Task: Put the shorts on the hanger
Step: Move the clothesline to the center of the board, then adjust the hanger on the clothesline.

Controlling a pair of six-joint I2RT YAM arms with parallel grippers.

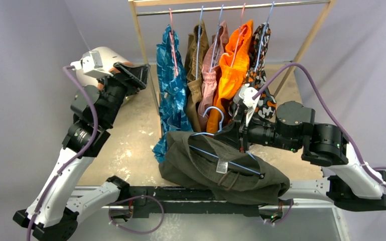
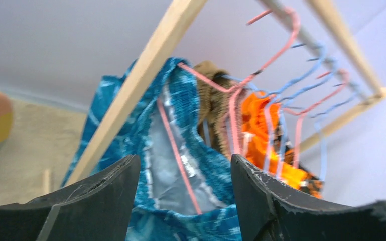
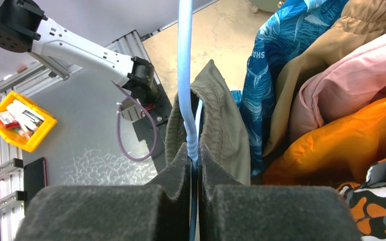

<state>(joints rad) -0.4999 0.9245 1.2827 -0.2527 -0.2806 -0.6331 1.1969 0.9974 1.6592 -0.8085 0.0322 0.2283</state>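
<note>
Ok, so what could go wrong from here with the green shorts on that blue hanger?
1. The right hand pinches only the thin light-blue wire hanger, so the wire could twist in that grip when lifted.
2. The dark olive-green fabric shorts lie bunched unevenly around the hanger, so they may slide off.
3. The left hand is open and up by the wooden rack post, probably too far away to steady them.
</note>
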